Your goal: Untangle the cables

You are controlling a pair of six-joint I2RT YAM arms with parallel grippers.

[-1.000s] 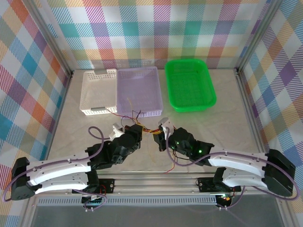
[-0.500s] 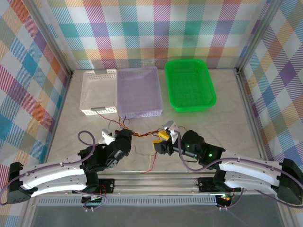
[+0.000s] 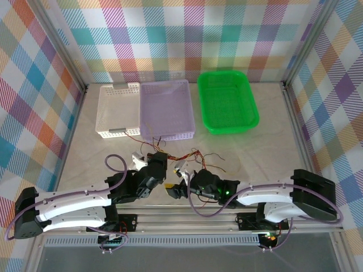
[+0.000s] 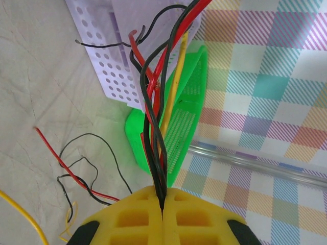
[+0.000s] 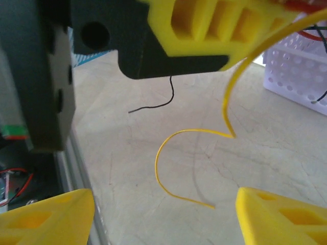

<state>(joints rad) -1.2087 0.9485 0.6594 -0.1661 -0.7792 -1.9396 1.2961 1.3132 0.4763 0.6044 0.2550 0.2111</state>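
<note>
Your right gripper has swung left, close by the left gripper, its fingers now wide apart; your left stays clamped on the cables.

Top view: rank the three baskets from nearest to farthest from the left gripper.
1. The lilac basket, just ahead of the left gripper.
2. The white basket, back left.
3. The green basket, back right, farthest.

White basket: far left, just beside the lilac one
Lilac basket: middle, perforated walls
Green basket: right, set apart (mesh floor)
Table: pale, marbled
Walls: pastel plaid
</note>
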